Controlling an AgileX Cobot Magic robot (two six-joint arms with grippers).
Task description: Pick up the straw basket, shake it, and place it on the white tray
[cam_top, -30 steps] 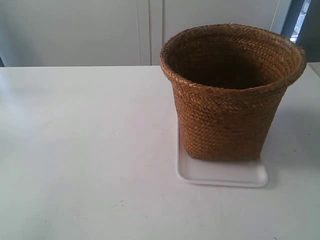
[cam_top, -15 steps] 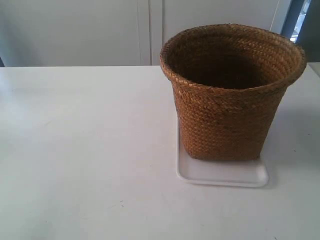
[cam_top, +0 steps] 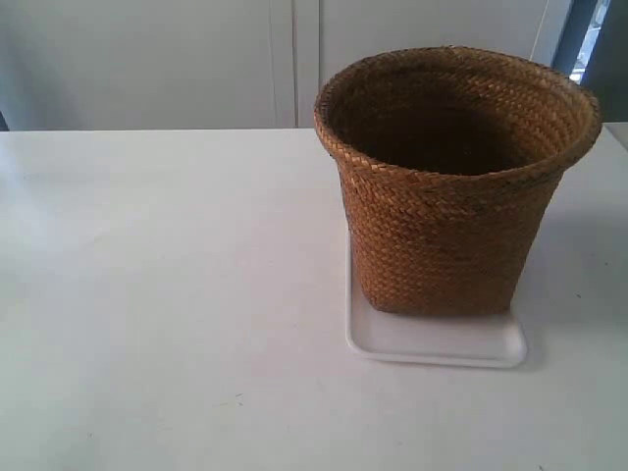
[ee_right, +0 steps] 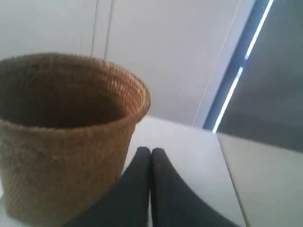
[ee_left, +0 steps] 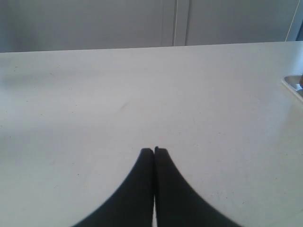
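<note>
Left claw (ee_left: 154, 150) and right claw (ee_right: 151, 150) closed, empty, straw basket (cam_top: 446, 196) upright on white tray (cam_top: 442, 343)

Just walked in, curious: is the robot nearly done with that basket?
Looks done: the straw basket stands upright on the white tray. Nothing in hand: the left gripper and right gripper are shut and empty. Nothing seems left; the shaking can't be checked.
</note>
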